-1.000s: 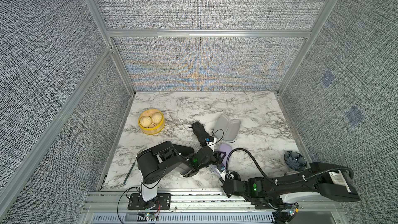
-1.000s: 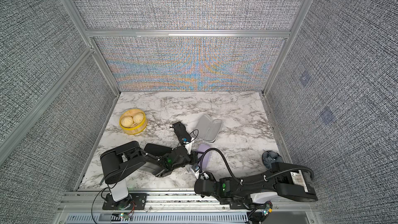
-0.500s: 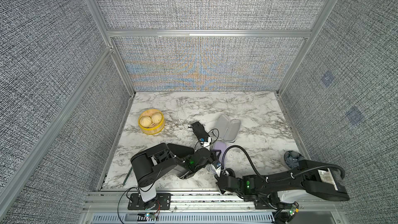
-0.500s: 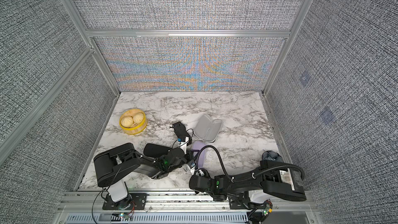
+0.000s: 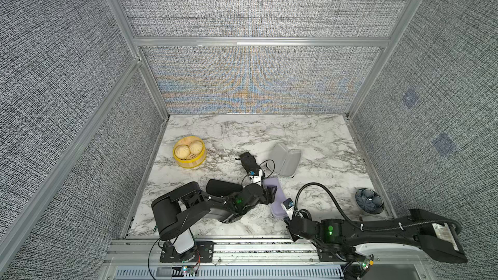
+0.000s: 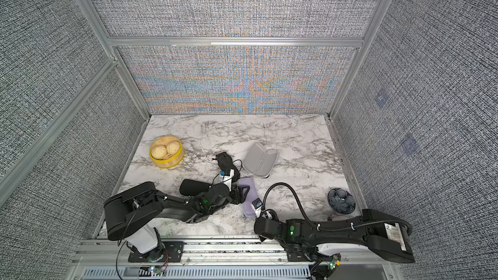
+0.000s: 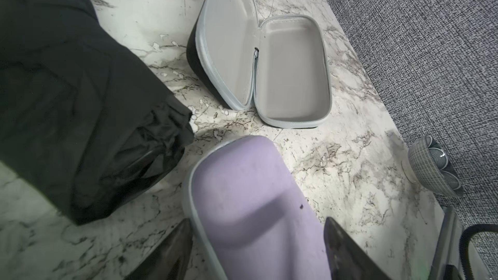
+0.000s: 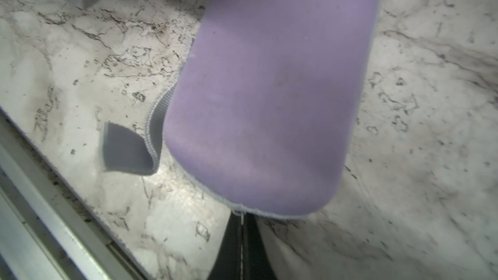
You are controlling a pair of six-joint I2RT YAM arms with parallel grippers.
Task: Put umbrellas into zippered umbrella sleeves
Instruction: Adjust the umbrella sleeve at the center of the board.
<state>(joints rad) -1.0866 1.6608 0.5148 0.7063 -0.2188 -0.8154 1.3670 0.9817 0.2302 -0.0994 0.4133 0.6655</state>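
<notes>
Behind the left arm (image 5: 215, 208), a black sleeve (image 5: 221, 186) lies half hidden.

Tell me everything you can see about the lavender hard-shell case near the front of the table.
The lavender oblong hard-shell case has rounded ends, a matte, faintly scuffed shell and grey ribbed zipper trim along its edge. It looks shut and lies flat on the marble table near the front edge, between the arms. A grey ribbed strap curls out from its side. The left claw stands open astride it; the shut right claw sits at its near end, contact unclear.
</notes>
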